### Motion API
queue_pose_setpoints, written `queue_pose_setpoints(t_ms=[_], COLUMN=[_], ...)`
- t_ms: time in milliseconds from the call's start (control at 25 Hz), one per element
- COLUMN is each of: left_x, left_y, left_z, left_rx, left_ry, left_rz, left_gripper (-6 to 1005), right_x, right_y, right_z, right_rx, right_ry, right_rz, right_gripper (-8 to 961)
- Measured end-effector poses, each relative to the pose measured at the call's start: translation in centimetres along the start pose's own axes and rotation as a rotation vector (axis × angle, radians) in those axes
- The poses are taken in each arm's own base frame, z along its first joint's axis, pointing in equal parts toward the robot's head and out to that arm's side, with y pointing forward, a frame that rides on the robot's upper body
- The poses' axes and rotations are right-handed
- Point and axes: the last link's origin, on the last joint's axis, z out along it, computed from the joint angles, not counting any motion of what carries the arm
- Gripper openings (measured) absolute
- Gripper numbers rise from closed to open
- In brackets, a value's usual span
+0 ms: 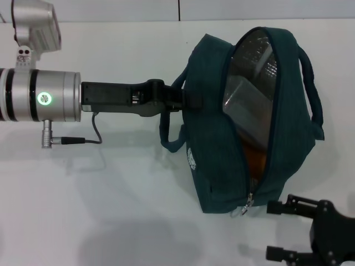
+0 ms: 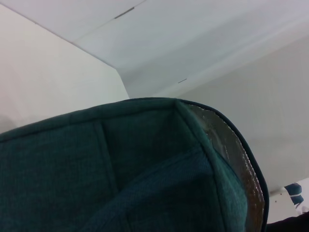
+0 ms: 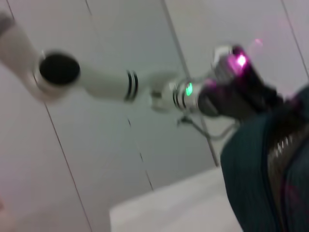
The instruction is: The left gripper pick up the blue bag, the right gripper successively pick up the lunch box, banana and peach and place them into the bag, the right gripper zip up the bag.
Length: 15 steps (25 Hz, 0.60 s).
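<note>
While the left gripper [image 1: 186, 100] reaches in from the robot's left and clamps the side of the blue bag [image 1: 222, 166] near one loop handle [image 1: 172, 141], its jaws closed on the fabric, the bag sits held up off the white table [image 1: 111, 210] with its mouth facing the head camera. The zipper is undone along the curved opening, and the metal ring pull [image 1: 244, 209] hangs at the lower end of that seam. Inside, the silver foil lining [image 1: 252, 72] shows, with the pale corner of the lunch box [image 1: 244, 94] against it and an orange-yellow patch lower down that may be the banana [image 1: 256, 160]. The 2nd handle [image 1: 313, 94] arcs off the bag's far side. The right gripper [image 1: 283, 230] hovers just beside the bag's lower corner, near the pull, its 2 fingers spread apart and holding nothing. In the left wrist view the teal fabric [image 2: 120, 169] fills the lower part of the frame, foil edging beside it.
</note>
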Motion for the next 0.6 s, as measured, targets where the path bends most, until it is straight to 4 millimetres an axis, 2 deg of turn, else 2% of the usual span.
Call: queue_pose_setpoints(t_ms=[320,600], left_x=[-0.1,-0.1], left_y=[-0.1,0.0], left_z=[0.0,0.0], left_rx=[0.000,0.000], left_ry=[-0.001,-0.001], left_rz=[-0.001,0.004], left_gripper=[32,32], right_x=[1.9,1.7], right_y=[-0.3,-1.3], right_z=[-0.1,0.8], right_rx=[0.091,0.115], right_ry=[0.055,0.057], right_rz=[-0.037,-0.055], right_gripper=[785,773])
